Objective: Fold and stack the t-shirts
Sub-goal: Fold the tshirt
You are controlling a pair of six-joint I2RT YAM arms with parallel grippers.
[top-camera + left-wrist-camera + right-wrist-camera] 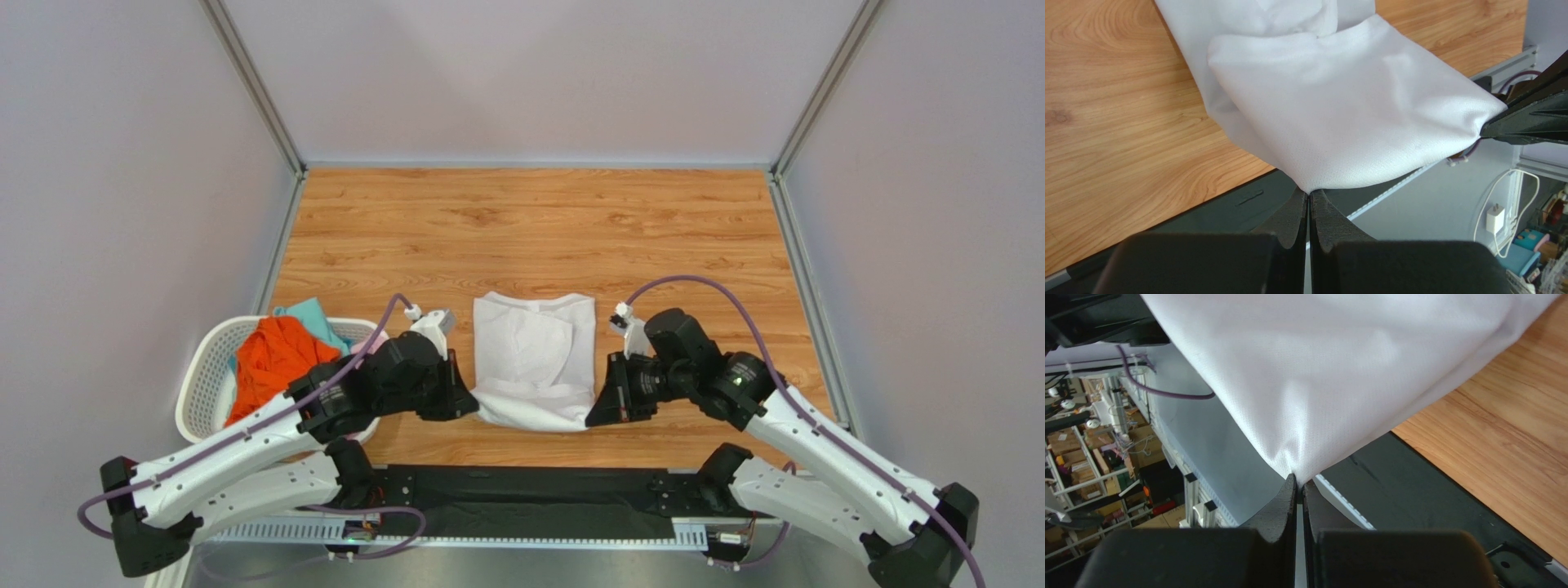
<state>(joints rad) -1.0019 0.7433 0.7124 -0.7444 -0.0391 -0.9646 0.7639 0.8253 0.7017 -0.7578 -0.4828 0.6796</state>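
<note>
1. This looks like the bottom-to-top fold of the white shirt [535, 355]. It lies on the wooden table [515, 233] as a roughly square rectangle with the collar at the far end. The sleeves look tucked in already.
2. The left claw [464, 402] is pressed together on the shirt's near-left corner. In its wrist view the cloth comes out right at the fingertips.
3. The right claw [597, 414] is doing the same on the shirt's near-right corner, pinching a small peak of fabric.
4. The shirt's near edge is lifted off the wood and stretched between the two claws. The far half lies flat.
5. For the next move, I'd guess both arms carry that edge up and over toward the collar at the same pace. The cloth has to stay taut, land with the edges lined up, and only then get released.
6. Left of the white shirt sits a laundry basket [202, 380] with an orange shirt [276, 361] and a teal shirt [313, 319] piled in it, so more are waiting.
7. I don't see anything lying on the shirt's far half. The real risk is thin fabric slipping from such small pinches, or the middle sagging and wrinkling the fold. The left arm also crosses the basket's near side, so reaching in there later means swinging round.
</note>
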